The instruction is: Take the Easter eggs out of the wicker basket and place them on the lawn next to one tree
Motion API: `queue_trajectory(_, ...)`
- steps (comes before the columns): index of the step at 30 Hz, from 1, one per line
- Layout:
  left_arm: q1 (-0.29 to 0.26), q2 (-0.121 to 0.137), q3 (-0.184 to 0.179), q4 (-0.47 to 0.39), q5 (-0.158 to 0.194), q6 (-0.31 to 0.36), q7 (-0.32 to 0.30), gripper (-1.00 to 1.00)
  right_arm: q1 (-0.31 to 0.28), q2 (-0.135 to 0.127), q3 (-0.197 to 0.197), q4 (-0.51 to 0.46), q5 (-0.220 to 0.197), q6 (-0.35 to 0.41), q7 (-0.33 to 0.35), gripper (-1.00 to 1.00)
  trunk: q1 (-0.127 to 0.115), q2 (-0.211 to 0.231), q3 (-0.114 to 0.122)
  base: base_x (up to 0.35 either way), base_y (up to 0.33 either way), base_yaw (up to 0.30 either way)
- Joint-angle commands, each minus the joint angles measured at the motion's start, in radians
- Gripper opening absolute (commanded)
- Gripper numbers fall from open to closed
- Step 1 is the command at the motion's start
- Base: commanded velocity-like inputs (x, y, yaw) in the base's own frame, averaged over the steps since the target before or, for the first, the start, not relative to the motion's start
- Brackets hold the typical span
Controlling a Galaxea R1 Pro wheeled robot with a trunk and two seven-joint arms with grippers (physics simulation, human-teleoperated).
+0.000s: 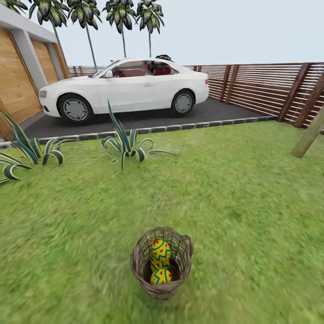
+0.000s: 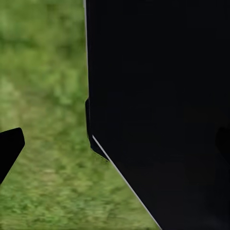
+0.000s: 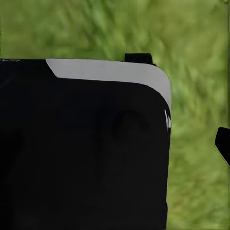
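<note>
The basket (image 1: 162, 263) stood on the lawn (image 1: 234, 198), nearest the camera, with the eggs (image 1: 161, 262) stacked inside it. Beyond the basket grew striped plants (image 1: 126, 144), then a stone edging (image 1: 148, 130) and a white car (image 1: 123, 87) on the driveway. Far right of the basket leaned a tree (image 1: 309, 135) before the fence (image 1: 265, 87). Whether either gripper was apart or together could not be told: the wrist views showed dark bodywork over blurred grass.

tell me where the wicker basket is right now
In the head view the wicker basket sits on the lawn low and near centre, with the Easter eggs inside it, well short of the spiky plants and the driveway.
</note>
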Motion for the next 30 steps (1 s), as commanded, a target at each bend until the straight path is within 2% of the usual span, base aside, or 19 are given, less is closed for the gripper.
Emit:
queue_trajectory(1,0.0,0.0,0.003,-0.001,0.0,-0.002,0.0,1.0,0.0,0.0,-0.007,0.003,0.006,-0.005,0.005,1.0,0.001,0.0,-0.001,0.331,-0.086,-0.015)
queue_trajectory(5,0.0,0.0,0.005,-0.001,0.003,-0.002,0.0,1.0,0.0,0.001,-0.007,0.01,0.005,-0.011,0.004,1.0,0.001,0.0,-0.001,0.332,-0.07,-0.004)
queue_trajectory(9,0.0,0.001,0.008,-0.006,0.008,-0.002,0.001,1.0,0.0,-0.001,-0.008,0.01,0.004,-0.011,0.004,1.0,0.001,0.0,-0.001,0.105,-0.006,0.0)
queue_trajectory(11,0.0,0.003,0.009,-0.023,0.009,0.001,-0.035,1.0,0.0,-0.007,-0.005,0.007,0.008,-0.009,0.004,1.0,0.001,0.0,-0.001,0.004,0.0,0.0)
queue_trajectory(12,0.0,0.009,0.01,-0.039,0.01,0.005,-0.065,1.0,0.0,-0.009,-0.004,0.0,0.011,-0.006,0.007,1.0,0.001,0.0,-0.001,0.002,0.0,0.0)
queue_trajectory(13,-0.011,0.04,0.02,-0.086,0.017,0.015,-0.108,1.0,-0.006,-0.011,-0.003,-0.026,0.015,0.002,0.008,1.0,0.001,0.0,-0.001,0.0,0.0,0.0)
queue_trajectory(14,-0.023,0.054,0.034,-0.11,0.03,0.029,-0.117,1.0,-0.015,-0.013,-0.003,-0.047,0.016,0.013,0.007,1.0,0.001,0.0,-0.001,0.0,0.0,0.0)
queue_trajectory(16,-0.067,0.073,0.076,-0.153,0.073,0.104,-0.127,1.0,-0.045,-0.035,-0.003,-0.105,0.018,0.088,0.005,1.0,0.001,0.0,-0.001,0.0,0.0,0.0)
queue_trajectory(17,-0.095,0.08,0.092,-0.167,0.091,0.157,-0.129,1.0,-0.061,-0.054,-0.004,-0.136,0.019,0.154,0.004,1.0,0.001,0.0,-0.001,0.0,0.0,0.0)
queue_trajectory(18,-0.146,0.089,0.107,-0.185,0.107,0.25,-0.13,1.0,-0.087,-0.085,-0.006,-0.184,0.02,0.266,0.005,1.0,0.001,0.0,-0.001,0.0,0.0,0.0)
queue_trajectory(20,-0.219,0.096,0.116,-0.227,0.116,0.37,-0.127,1.0,-0.119,-0.12,-0.008,-0.264,0.019,0.392,0.003,1.0,0.001,0.0,-0.001,0.0,0.0,0.0)
queue_trajectory(21,-0.268,0.097,0.119,-0.275,0.119,0.451,-0.126,1.0,-0.141,-0.134,-0.009,-0.333,0.017,0.455,0.001,1.0,0.001,0.0,-0.001,0.0,0.0,0.0)
queue_trajectory(23,-0.311,0.094,0.12,-0.331,0.122,0.527,-0.125,1.0,-0.16,-0.141,-0.009,-0.403,0.017,0.499,-0.006,1.0,0.001,0.0,-0.001,0.0,0.0,0.0)
queue_trajectory(25,-0.38,0.078,0.121,-0.423,0.124,0.654,-0.124,1.0,-0.206,-0.145,-0.01,-0.5,0.016,0.589,-0.036,1.0,0.001,0.0,-0.001,0.0,0.0,0.0)
queue_trajectory(26,-0.393,0.073,0.121,-0.44,0.124,0.679,-0.124,1.0,-0.219,-0.145,-0.01,-0.514,0.016,0.612,-0.042,1.0,0.001,0.0,-0.001,0.0,0.0,0.0)
queue_trajectory(28,-0.441,0.053,0.121,-0.506,0.124,0.755,-0.12,1.0,-0.28,-0.144,-0.01,-0.545,0.013,0.708,-0.059,1.0,0.001,0.0,-0.001,0.0,0.0,0.0)
queue_trajectory(30,-0.475,0.043,0.121,-0.547,0.125,0.788,-0.111,1.0,-0.335,-0.144,-0.01,-0.552,0.011,0.77,-0.064,1.0,0.001,0.0,-0.001,0.0,0.0,0.0)
